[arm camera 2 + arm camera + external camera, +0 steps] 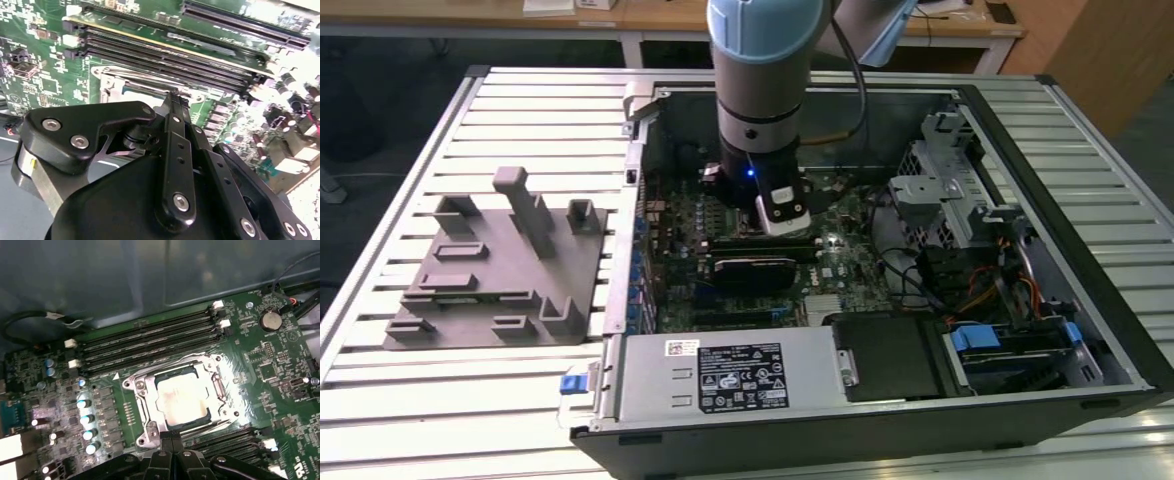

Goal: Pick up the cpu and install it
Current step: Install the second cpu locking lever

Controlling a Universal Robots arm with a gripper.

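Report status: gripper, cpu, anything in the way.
Gripper low over the motherboard inside the open case, fingertips together, nothing between them. Cpu sits in the socket, silver top showing. Nothing lies across the cpu.

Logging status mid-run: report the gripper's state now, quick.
Gripper: fingers together, so shut, holding nothing visible; it hangs over the motherboard at the socket, where the cpu lies seated.
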